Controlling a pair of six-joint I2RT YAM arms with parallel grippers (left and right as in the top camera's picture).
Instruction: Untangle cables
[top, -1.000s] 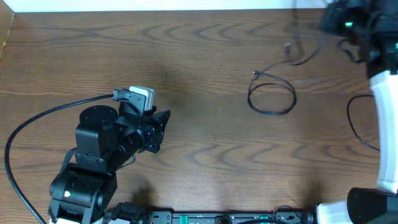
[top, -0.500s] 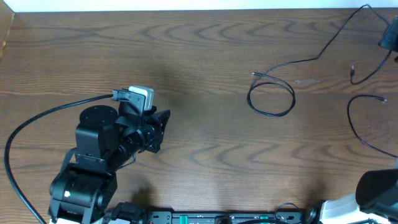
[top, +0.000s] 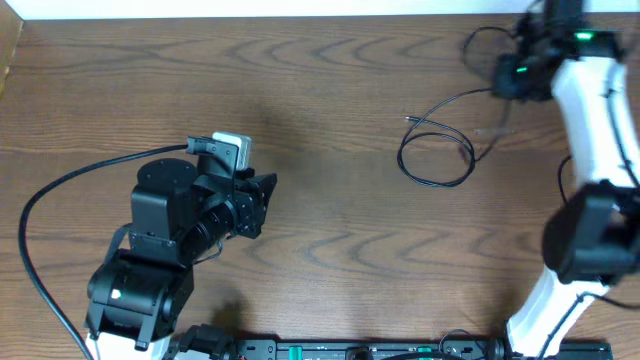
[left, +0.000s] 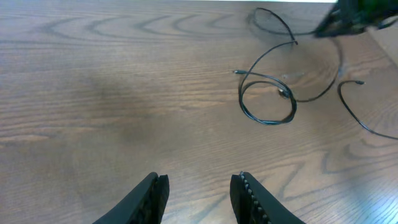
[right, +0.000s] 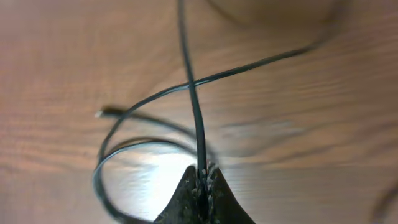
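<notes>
Pinching a black cable (right: 198, 118) between the tips of my right gripper (right: 202, 177), jaws fully closed on it, I see the cord run straight toward 12 o'clock in the wrist view. Partway along, another strand crosses it. From above, that gripper sits at about 1 o'clock on the table (top: 300, 100). The cable's loop (top: 440, 183) lies flat at 7 o'clock from it, with a small plug end (top: 408, 119) at the loop's 10 o'clock.

To do this well, I judge I should bring the strand down toward the loop. I should watch the crossing so it slides free rather than cinching into a knot.

A second black cable (left: 348, 111) lies at 3 o'clock of the loop. My left gripper (left: 199, 190), at 8 o'clock on the table, is partly open and empty, well apart from the cords.
</notes>
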